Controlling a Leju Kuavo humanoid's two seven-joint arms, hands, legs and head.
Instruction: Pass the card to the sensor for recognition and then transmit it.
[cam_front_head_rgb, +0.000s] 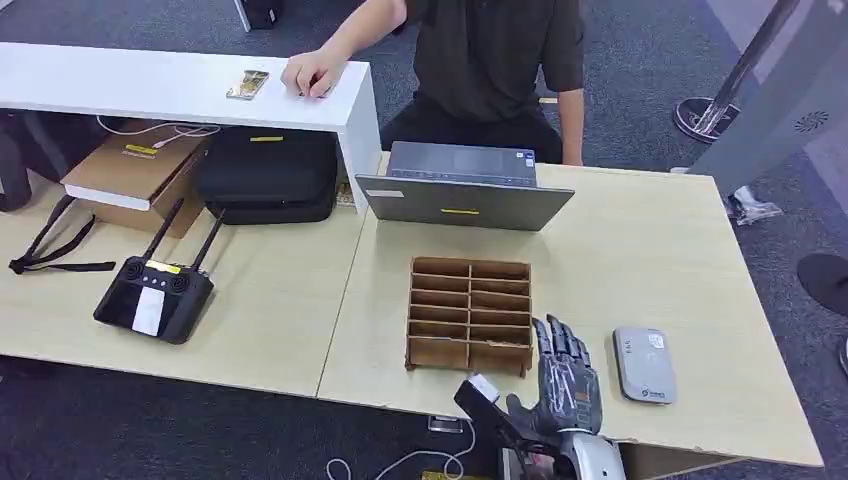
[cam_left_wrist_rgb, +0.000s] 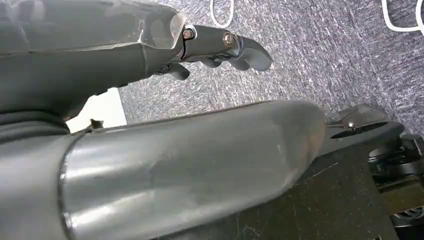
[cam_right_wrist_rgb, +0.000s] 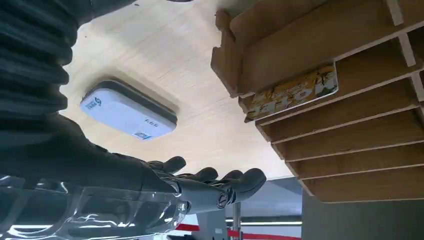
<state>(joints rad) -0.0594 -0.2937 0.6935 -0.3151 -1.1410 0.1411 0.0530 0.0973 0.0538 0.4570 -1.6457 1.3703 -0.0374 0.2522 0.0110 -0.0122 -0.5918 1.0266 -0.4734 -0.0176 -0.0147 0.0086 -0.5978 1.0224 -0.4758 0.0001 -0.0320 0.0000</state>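
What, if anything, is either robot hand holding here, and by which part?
Nothing. The right hand hovers with fingers spread beside the brown wooden slotted rack, where the yellow printed card sits in a slot. The left hand hangs over grey carpet, holding nothing.

No text can be read: the sensor (cam_right_wrist_rgb: 129, 111) beside the wooden rack (cam_right_wrist_rgb: 345, 100) bears a blurred logo and small print.

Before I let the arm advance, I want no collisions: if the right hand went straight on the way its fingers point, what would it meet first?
Probably the wooden slotted rack. The right hand is open at the table's near edge, fingers pointing away from the robot, just right of the rack's near corner. It might instead slip between the rack and the grey sensor; depth is unclear.
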